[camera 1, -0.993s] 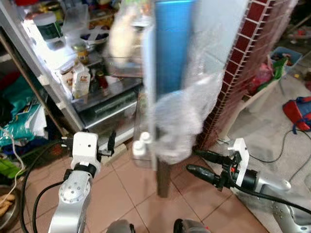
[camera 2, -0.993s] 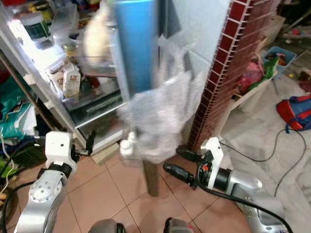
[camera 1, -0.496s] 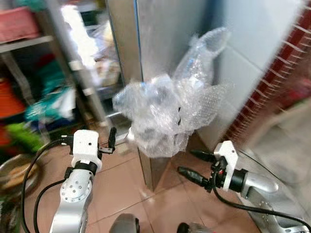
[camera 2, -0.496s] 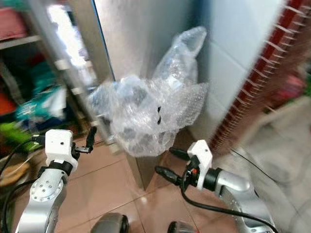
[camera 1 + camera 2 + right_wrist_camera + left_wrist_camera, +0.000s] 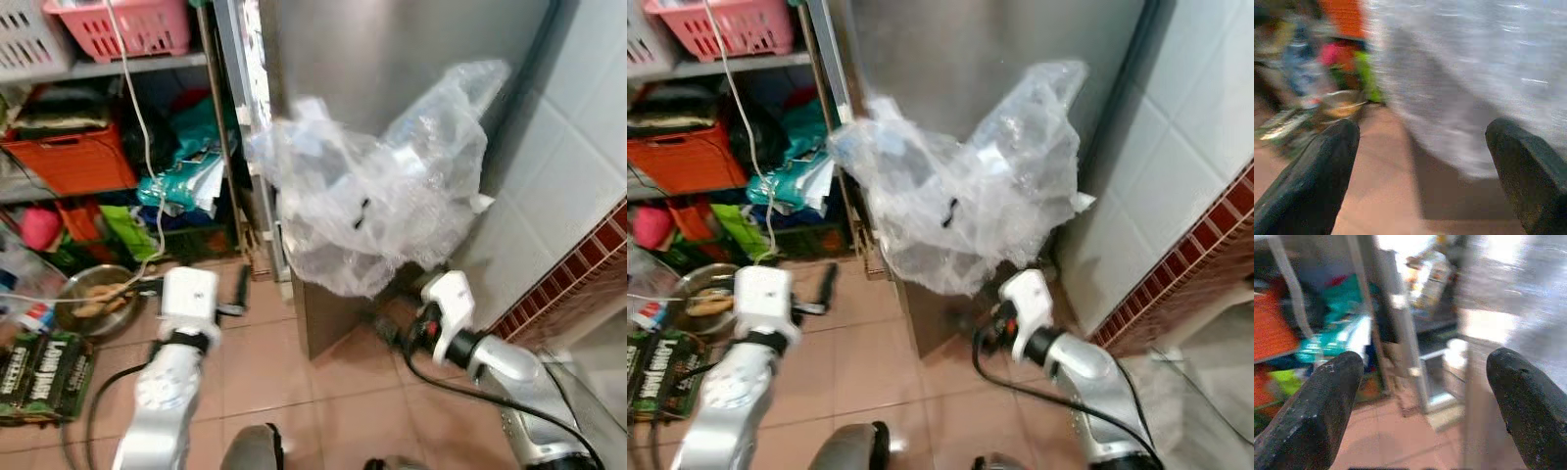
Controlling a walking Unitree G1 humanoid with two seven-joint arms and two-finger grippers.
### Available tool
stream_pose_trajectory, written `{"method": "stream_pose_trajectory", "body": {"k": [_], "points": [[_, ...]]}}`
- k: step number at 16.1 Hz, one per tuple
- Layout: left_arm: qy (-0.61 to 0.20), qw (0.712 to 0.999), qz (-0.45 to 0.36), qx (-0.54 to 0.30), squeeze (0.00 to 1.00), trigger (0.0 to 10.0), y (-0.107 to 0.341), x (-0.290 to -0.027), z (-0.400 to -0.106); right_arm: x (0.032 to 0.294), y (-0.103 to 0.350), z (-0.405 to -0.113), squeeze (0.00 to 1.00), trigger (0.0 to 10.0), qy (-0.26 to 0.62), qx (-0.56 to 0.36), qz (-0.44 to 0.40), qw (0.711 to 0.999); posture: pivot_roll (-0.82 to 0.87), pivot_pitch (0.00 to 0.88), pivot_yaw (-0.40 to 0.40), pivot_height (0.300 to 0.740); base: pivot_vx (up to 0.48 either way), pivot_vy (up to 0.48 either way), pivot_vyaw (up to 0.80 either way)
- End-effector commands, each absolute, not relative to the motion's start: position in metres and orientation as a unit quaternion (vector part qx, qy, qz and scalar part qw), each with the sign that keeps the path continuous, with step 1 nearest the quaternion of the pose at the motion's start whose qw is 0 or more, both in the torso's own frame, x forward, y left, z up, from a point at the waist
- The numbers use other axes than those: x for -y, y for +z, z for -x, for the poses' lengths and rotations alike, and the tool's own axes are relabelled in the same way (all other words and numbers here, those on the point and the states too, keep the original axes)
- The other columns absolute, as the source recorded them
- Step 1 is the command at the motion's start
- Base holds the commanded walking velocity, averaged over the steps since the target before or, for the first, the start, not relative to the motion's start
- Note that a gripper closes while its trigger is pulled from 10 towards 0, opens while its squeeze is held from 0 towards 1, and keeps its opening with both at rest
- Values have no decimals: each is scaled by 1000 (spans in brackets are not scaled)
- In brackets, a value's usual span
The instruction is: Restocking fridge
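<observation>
Robot beside the fridge, both grippers empty

The left gripper [image 5: 1422,396] and right gripper [image 5: 1420,166] hung low with fingers spread wide, holding nothing; the fridge [image 5: 392,59] stood just ahead, bubble wrap [image 5: 377,211] bunched against it, so restocking looked nearly done, I judged

Both head cameras look steeply down from above the arms at the tiled floor [image 5: 245,362], sharing the crumpled plastic wrap [image 5: 377,211] and the steel fridge door [image 5: 989,59]. Each wrist camera sits close behind its own end effector, sighting between the two black fingers [image 5: 1322,401] toward the floor, blurred.
</observation>
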State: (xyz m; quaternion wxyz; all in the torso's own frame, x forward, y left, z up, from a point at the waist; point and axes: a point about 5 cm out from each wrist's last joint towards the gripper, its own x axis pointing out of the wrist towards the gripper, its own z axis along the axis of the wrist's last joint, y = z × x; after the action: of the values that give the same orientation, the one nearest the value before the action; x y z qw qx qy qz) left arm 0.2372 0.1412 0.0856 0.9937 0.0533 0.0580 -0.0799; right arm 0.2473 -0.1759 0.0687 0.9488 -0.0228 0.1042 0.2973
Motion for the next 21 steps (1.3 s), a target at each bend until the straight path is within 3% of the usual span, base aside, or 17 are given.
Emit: {"method": "stream_pose_trajectory", "body": {"k": [1,2,7,11,15,21], "points": [[-101,990,-49,-79,0,10000,79,-138,-238,183,69,-251,0,10000,242,-92,45,965,56,43,42,740,0,0,0],[-108,990,-45,-76,0,10000,78,-135,-242,187,70,-255,0,10000,169,-72,43,982,50,31,47,740,0,0,0],[-141,987,-30,-71,0,10000,79,-133,-258,180,76,-261,0,10000,52,-26,52,997,19,6,68,740,0,0,0],[-153,986,-13,-72,0,10000,74,-125,-261,181,70,-267,0,10000,23,-32,22,999,16,3,69,740,0,0,0],[-157,985,-3,-73,0,10000,74,-123,-263,177,73,-270,0,10000,26,-24,31,999,18,7,66,740,0,0,-800],[-154,986,1,-64,0,10000,75,-125,-262,177,73,-271,0,10000,31,-27,29,999,15,19,56,740,0,446,-800]]}}
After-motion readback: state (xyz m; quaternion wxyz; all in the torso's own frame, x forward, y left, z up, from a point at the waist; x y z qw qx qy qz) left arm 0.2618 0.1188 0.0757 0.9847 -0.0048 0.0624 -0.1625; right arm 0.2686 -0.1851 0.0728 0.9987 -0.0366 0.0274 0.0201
